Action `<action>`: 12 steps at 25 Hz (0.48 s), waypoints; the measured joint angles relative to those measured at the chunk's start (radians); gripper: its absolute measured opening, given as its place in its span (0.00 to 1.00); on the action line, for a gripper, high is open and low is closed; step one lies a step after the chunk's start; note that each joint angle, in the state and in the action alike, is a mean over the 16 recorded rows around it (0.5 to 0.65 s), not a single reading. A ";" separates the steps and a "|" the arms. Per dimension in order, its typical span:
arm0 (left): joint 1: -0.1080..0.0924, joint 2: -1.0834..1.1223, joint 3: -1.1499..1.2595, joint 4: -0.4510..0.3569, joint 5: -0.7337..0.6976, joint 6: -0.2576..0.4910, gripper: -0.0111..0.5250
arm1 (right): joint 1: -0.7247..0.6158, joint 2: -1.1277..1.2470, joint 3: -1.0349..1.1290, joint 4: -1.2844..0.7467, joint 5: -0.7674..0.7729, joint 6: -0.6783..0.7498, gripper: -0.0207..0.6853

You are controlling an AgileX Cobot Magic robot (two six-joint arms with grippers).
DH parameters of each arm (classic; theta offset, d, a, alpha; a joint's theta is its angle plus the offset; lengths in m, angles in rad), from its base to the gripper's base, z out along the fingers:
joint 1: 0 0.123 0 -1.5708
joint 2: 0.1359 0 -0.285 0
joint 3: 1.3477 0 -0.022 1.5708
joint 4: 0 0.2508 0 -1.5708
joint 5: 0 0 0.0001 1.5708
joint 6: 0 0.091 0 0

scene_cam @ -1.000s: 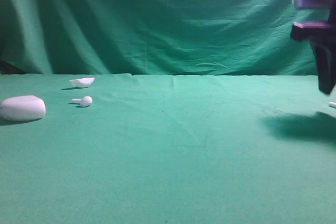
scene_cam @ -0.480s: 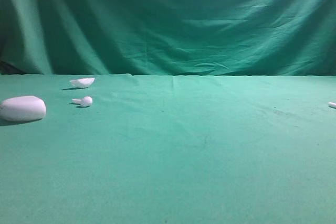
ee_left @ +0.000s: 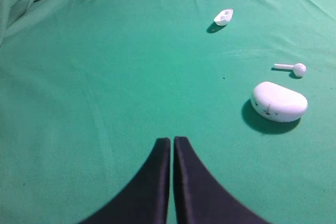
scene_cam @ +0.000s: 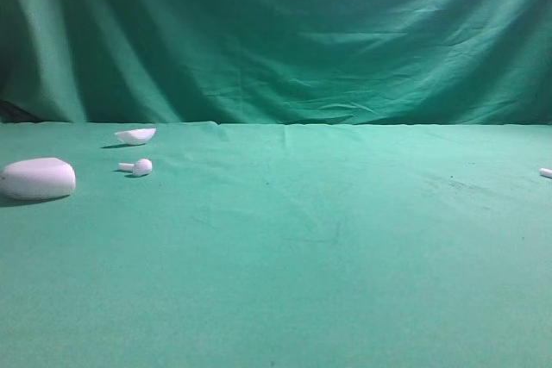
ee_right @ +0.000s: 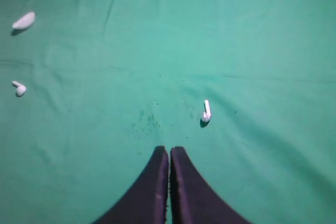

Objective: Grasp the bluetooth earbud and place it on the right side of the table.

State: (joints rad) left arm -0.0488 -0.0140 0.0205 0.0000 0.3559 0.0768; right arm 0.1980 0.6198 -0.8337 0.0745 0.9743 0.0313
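High view: green table (scene_cam: 285,247) under a draped green backdrop (scene_cam: 276,32). No arm or pincer in frame. White pebble-shaped case (scene_cam: 37,178) at far left, left end nearly touching the frame edge. Second earbud (scene_cam: 137,166) just right of the case, stem pointing left. Small white shell-like piece (scene_cam: 135,135) behind it, too small to identify. Bluetooth earbud (scene_cam: 546,172) at the far right edge, cut off by the frame, only a white sliver visible.

Left wrist view: left gripper (ee_left: 171,145) with dark fingers pressed together, nothing between them, over bare cloth; lower part cut off by the frame bottom. Case (ee_left: 279,101) to the right, faint marks on its front, not readable. Second earbud (ee_left: 291,68) beyond the case, apart from it. Shell-like piece (ee_left: 224,17) further back.

Right wrist view: right gripper (ee_right: 169,156) closed, empty, tips meeting in a thin seam. Bluetooth earbud (ee_right: 206,112) lying on the cloth just ahead and right of the tips, not touching them, stem pointing away; dark spot not discernible. Second earbud (ee_right: 19,88) and shell-like piece (ee_right: 23,21) far left, blurred. Case out of frame.
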 joint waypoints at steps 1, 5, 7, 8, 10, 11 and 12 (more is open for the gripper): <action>0.000 0.000 0.000 0.000 0.000 0.000 0.02 | 0.000 -0.049 0.022 0.003 -0.003 0.000 0.03; 0.000 0.000 0.000 0.000 0.000 0.000 0.02 | 0.000 -0.226 0.091 0.015 -0.021 0.000 0.03; 0.000 0.000 0.000 0.000 0.000 0.000 0.02 | 0.000 -0.299 0.115 0.021 -0.031 0.000 0.03; 0.000 0.000 0.000 0.000 0.000 0.000 0.02 | 0.000 -0.331 0.124 0.024 -0.036 0.000 0.03; 0.000 0.000 0.000 0.000 0.000 0.000 0.02 | 0.000 -0.384 0.137 0.029 -0.046 0.000 0.03; 0.000 0.000 0.000 0.000 0.000 0.000 0.02 | 0.000 -0.406 0.142 0.031 -0.051 0.000 0.03; 0.000 0.000 0.000 0.000 0.000 0.000 0.02 | 0.000 -0.425 0.145 0.034 -0.057 0.000 0.03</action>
State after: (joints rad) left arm -0.0488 -0.0140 0.0205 0.0000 0.3559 0.0768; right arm 0.1980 0.1943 -0.6885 0.1080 0.9176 0.0313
